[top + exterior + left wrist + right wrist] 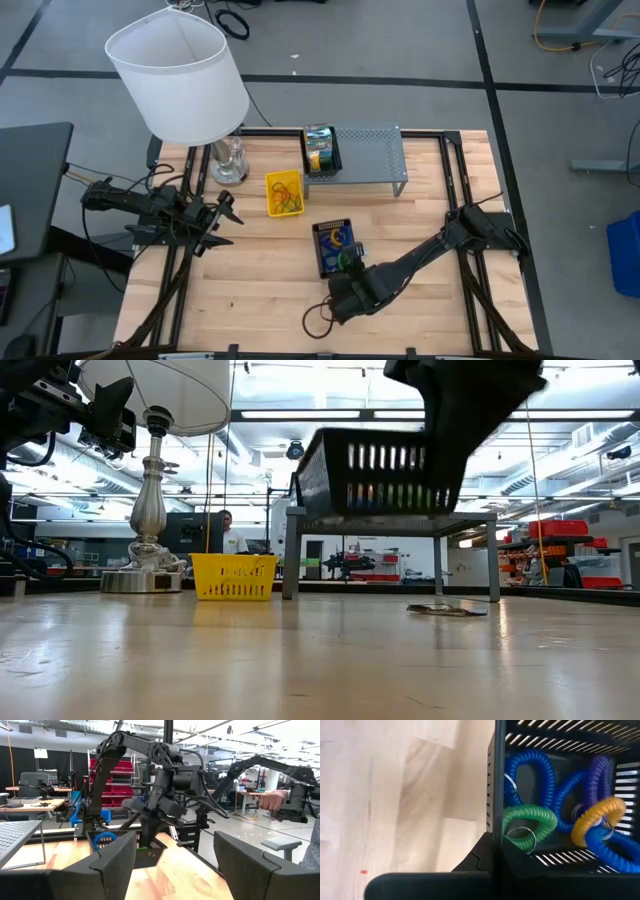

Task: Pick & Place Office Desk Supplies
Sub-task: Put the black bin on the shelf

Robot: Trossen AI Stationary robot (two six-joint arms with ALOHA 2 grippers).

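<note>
The black basket (334, 247) is sitting near the middle of the wooden table (250, 290), toward the near edge, and in the low view it is hanging clear of the tabletop, so it is being carried. Inside it, coiled loops are lying tangled together: blue (530, 762), green (530, 817), purple (600, 772) and yellow (597, 817), some with small metal rings. The right gripper (350, 280) is pinching the basket's near wall with its fingers closed tight on the rim.

The basket is looking light and stiff, a slotted shell that should carry well by one wall but tip toward its free side. The loops are soft and springy and could slide or bounce out if it tilts; the rim is the sensible place to hold.

Farther off, a yellow basket (283, 193) is holding more loops, and another black basket (322, 150) is standing on the left end of a grey perforated shelf (370, 150). A lamp (180, 80) is standing at the far left. The left gripper (228, 208) is waiting at the left edge with its fingers (112, 862) spread wide and empty.

The table is smooth pale wood. Beyond it a workshop is showing, with red bins, benches and a person seated far back.
</note>
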